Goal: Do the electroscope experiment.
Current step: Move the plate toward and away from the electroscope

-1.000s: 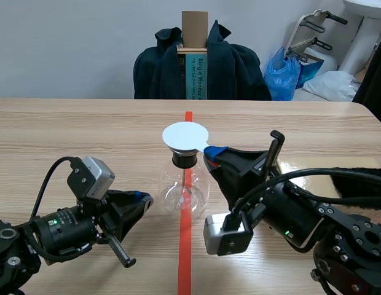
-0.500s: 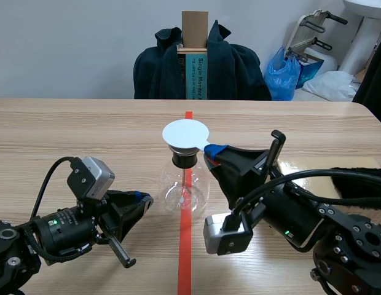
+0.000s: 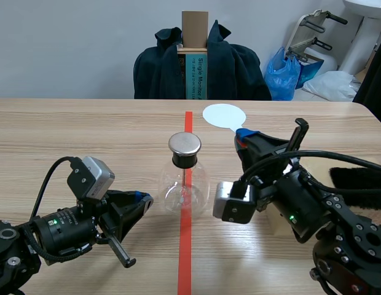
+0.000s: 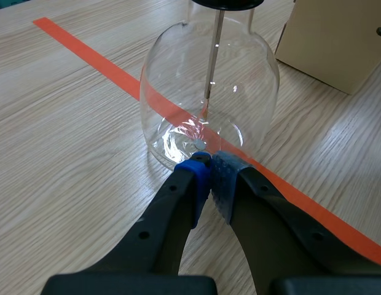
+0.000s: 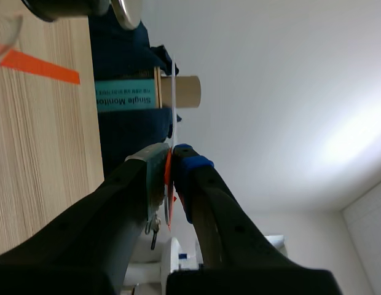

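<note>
**A:** Where is the flask to be found?

**B:** The glass flask (image 3: 185, 184) is stood upright at the middle of the tabletop (image 3: 67, 129), over the orange-red tape line (image 3: 185, 258). Its neck is plugged by a black stopper (image 3: 184, 160), which is topped by a round metal cap (image 3: 184, 143). A thin rod (image 4: 215, 55) is seen hanging down inside the glass.

**A:** And the white disc?

**B:** The white disc (image 3: 223, 115) is held right of the metal cap and farther away, clear of it. It is gripped by the right end effector (image 3: 243, 134), whose fingers are clamped on the small tab at the disc's edge.

**A:** How is the other arm placed?

**B:** The left end effector (image 3: 143, 198) is kept low on the near left of the flask. Its fingers are pressed together with nothing between them. Its pads (image 4: 200, 178) are pointed at the base of the flask, just beside it. Whether the glass is touched cannot be told.

**A:** What else is seen?

**B:** A tan cardboard box (image 4: 338, 43) is set on the tabletop to the right of the flask. Beyond the far edge, a dark jacket (image 3: 233, 67) is draped around a tall carton (image 3: 195, 27). A blue bag (image 3: 282, 75) is seen at the far right.
</note>
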